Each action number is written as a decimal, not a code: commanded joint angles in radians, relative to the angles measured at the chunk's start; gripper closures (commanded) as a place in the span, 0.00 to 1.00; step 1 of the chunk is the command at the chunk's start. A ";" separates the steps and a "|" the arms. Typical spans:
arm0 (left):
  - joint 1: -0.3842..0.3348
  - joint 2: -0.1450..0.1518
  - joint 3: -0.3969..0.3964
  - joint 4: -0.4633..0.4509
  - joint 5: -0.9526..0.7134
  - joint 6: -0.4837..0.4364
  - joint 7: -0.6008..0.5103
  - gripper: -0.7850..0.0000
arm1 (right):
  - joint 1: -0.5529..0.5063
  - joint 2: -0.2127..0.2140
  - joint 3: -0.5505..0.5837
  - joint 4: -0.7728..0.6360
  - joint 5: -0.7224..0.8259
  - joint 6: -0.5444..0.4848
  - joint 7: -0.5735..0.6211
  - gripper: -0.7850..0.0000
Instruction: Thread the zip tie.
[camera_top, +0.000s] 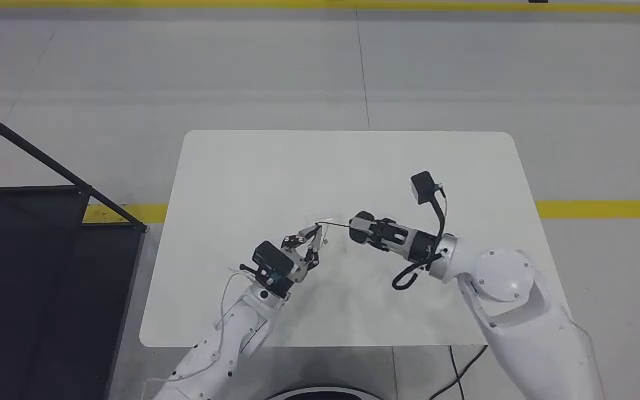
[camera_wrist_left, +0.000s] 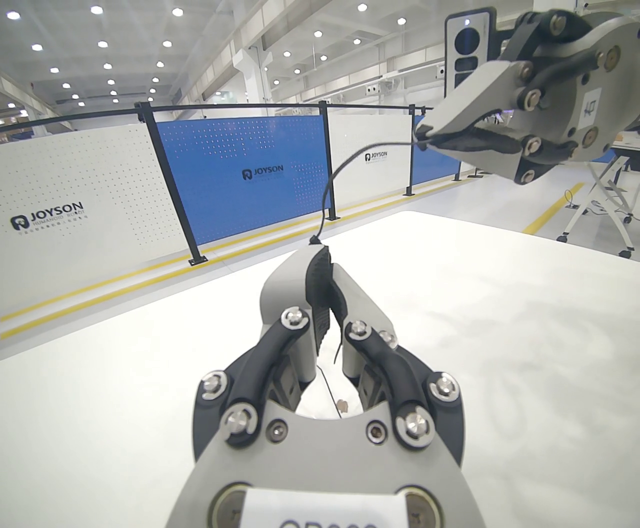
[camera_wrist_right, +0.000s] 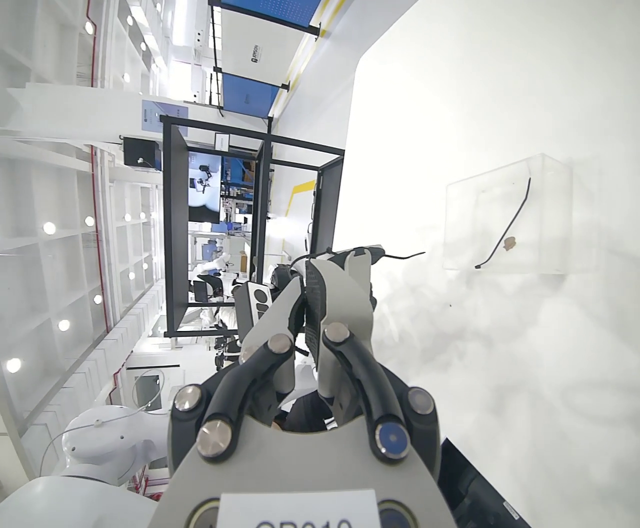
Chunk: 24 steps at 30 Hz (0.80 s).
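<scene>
Zip tie held aloft between two grippers, mid-surface

The left gripper (camera_wrist_left: 320, 257) has its jaws clamped on one end of the black zip tie (camera_wrist_left: 331, 182), which arcs up and across to the right gripper (camera_wrist_left: 426, 139), whose jaws are pinched together on the other end. The span between them is above the white surface (camera_top: 250, 170). From the top view the grippers meet tip to tip near the middle, about midway between the far edge and the robot's edge, well in from every edge and rounded corner, with broad white surface spreading to the far side and to both flanks
</scene>
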 joint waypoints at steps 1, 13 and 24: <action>0.001 -0.001 -0.003 0.000 -0.004 -0.002 0.002 1.00 | 0.006 0.000 -0.005 0.000 -0.010 0.013 0.003 1.00; 0.008 -0.008 -0.016 -0.002 -0.007 -0.002 0.011 1.00 | 0.030 -0.002 -0.016 0.007 -0.023 0.099 0.005 1.00; 0.011 -0.014 -0.023 -0.001 -0.008 0.001 0.014 1.00 | 0.067 -0.003 -0.036 0.017 -0.044 0.186 0.021 1.00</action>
